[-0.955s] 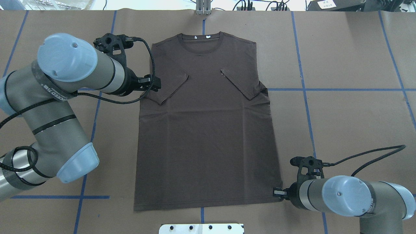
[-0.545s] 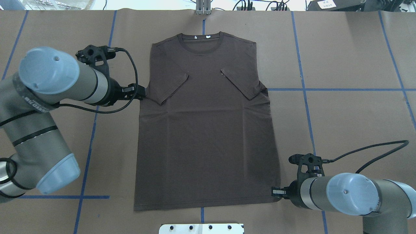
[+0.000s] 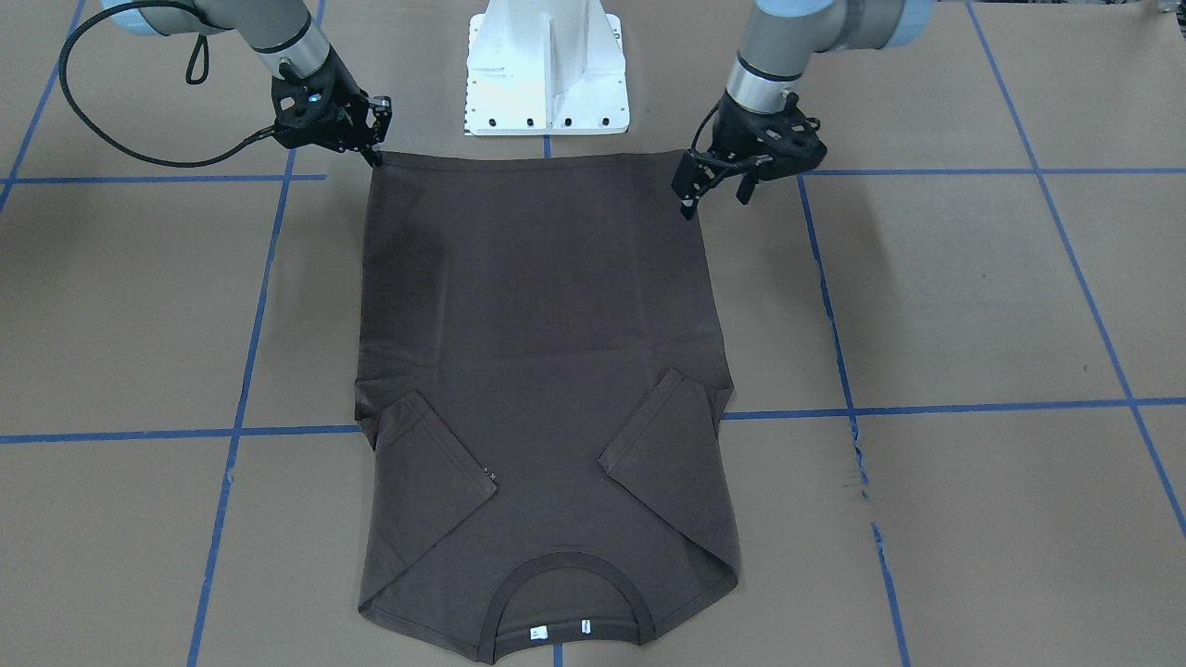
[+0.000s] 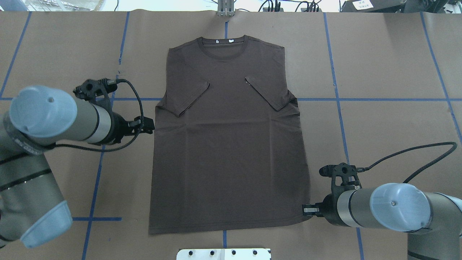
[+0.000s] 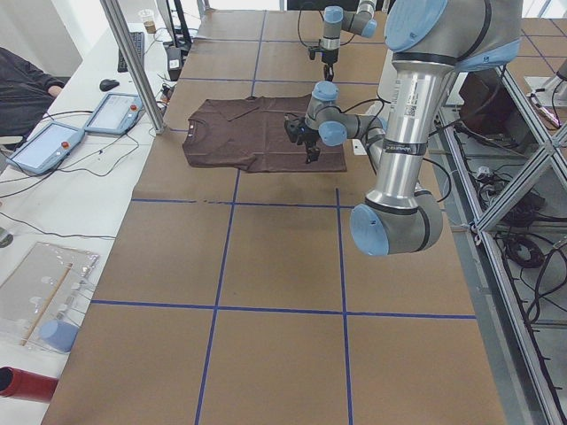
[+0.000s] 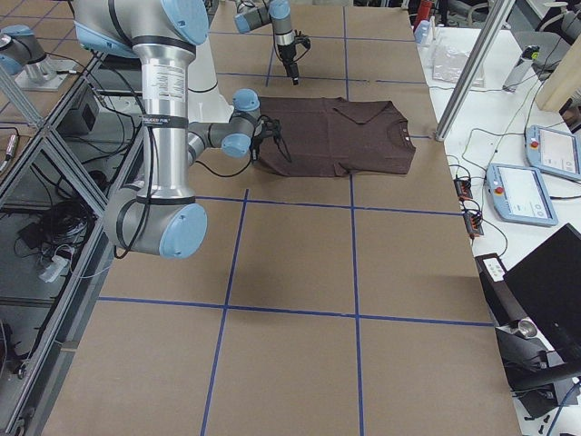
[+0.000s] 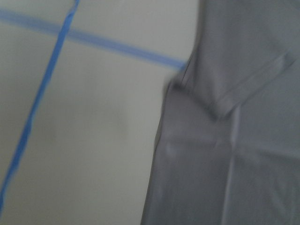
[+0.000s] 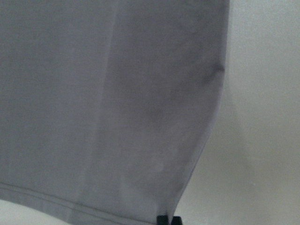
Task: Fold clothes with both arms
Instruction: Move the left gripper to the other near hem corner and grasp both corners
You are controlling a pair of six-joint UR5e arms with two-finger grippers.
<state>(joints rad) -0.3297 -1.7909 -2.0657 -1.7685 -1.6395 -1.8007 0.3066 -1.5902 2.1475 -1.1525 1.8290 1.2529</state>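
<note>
While you've got one brown T-shirt (image 4: 231,151) lying flat on the table (image 4: 379,65), two grippers are moving at its edges.
Nearest the base (image 4: 223,254), the right gripper (image 4: 306,210) pinches the hem corner. The left gripper (image 4: 149,126), jaws apart, is moving just beside the side edge. Further out are two sleeves (image 4: 187,98) folded inward, then the collar (image 4: 223,59) with two white labels (image 4: 231,40).

No text legible: T-shirt (image 4: 227,144) neck labels (image 4: 231,40) too small, left arm (image 5: 412,106) lettering blurred.
</note>
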